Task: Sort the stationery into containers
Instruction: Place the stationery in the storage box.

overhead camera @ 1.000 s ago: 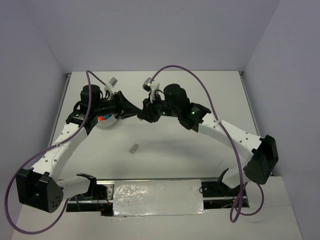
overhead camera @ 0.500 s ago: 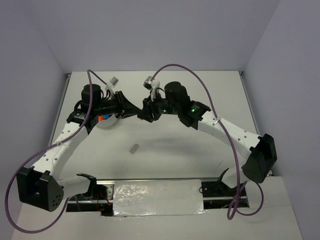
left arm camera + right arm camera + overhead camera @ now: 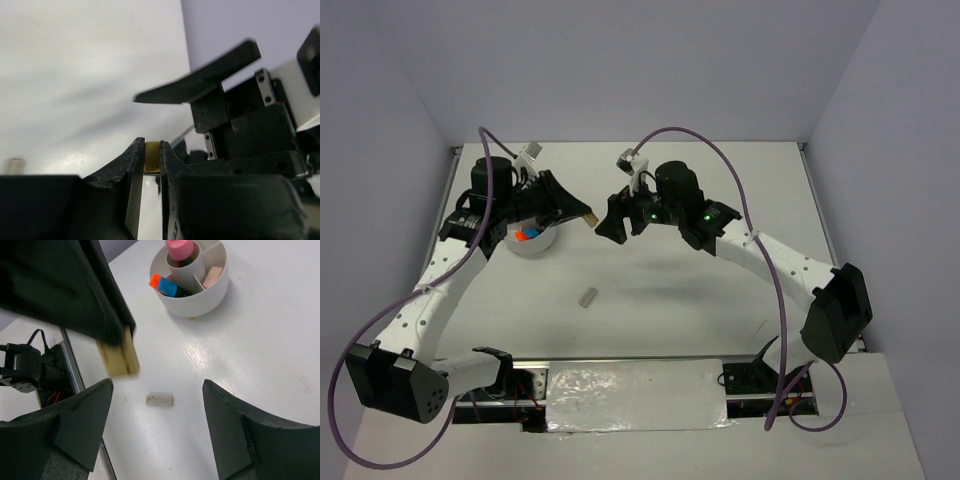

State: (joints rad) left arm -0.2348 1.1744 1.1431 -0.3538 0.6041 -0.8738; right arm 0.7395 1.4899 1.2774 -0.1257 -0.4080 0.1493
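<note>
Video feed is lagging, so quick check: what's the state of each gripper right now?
Left gripper: closed, holding the tan block.
Right gripper: open, holding nothing.

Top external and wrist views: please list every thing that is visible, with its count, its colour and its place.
bowl: 1, white, left part of the table
tube: 1, pink, upright in the bowl's centre
orange piece: 1, orange, in a bowl compartment
blue piece: 1, blue, beside the orange piece
pale piece: 1, pinkish, another compartment
grey block: 1, grey, on the table, apart from the bowl
tan block: 1, tan, in the left tool
table: 1, white, under everything
left tool: 1, black, shut on the tan block
right tool: 1, black, open, empty
</note>
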